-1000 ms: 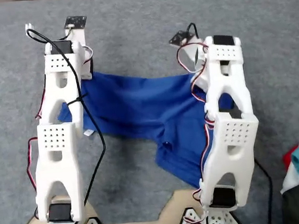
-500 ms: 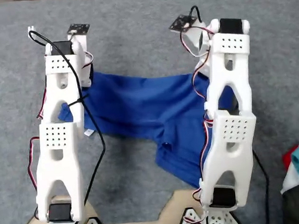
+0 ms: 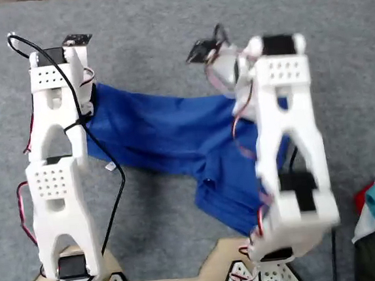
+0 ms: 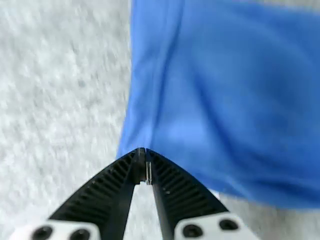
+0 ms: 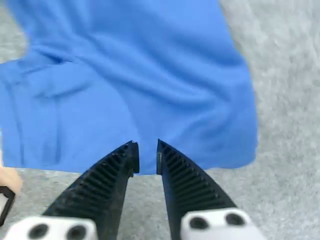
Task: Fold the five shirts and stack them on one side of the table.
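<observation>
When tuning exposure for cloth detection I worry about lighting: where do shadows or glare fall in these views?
High view: even, soft light; the arms throw narrow shadows onto the blue shirt, no glare on the grey table. Left wrist view: a paler patch on the shirt beyond the left end effector. Right wrist view: soft crease shading beyond the right end effector.

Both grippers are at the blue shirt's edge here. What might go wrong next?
1. The left gripper looks shut on just the very edge of the blue shirt, so a pull may slip the cloth free.
2. The right gripper has its jaws slightly apart, so it likely holds nothing. Pulled from one side alone, the shirt may skew or bunch.
</observation>
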### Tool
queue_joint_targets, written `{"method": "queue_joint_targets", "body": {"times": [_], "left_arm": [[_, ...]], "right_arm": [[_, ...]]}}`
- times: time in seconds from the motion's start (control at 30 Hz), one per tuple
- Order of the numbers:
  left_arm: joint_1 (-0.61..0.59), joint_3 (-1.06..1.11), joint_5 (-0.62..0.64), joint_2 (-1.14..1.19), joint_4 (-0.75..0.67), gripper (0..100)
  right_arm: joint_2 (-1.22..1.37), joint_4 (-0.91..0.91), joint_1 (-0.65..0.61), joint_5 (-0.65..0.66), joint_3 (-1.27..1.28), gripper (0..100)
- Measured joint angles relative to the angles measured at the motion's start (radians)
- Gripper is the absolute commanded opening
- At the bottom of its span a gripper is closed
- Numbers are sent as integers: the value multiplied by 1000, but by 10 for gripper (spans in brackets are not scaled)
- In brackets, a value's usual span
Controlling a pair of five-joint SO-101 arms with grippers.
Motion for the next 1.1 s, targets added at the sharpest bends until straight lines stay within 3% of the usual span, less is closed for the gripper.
{"method": "queue_joint_targets", "body": {"times": [0.2, 0.37, 0.6, 0.83, 1.1], "left_arm": [[0, 385, 0, -331, -48, 19], [-14, 776, 0, -628, -180, 19], [-12, 1333, 0, -1026, -408, 19], [-12, 1651, 0, -1284, -512, 19], [-12, 1746, 0, -1409, -514, 19]], "right_arm": [[-482, -221, -161, -8, 669, 107], [-666, -259, -201, -12, 1019, 244], [-684, -261, -267, -20, 1085, 295], [-684, -261, -341, -81, 1115, 289], [-684, -384, -321, -144, 1208, 80]]}}
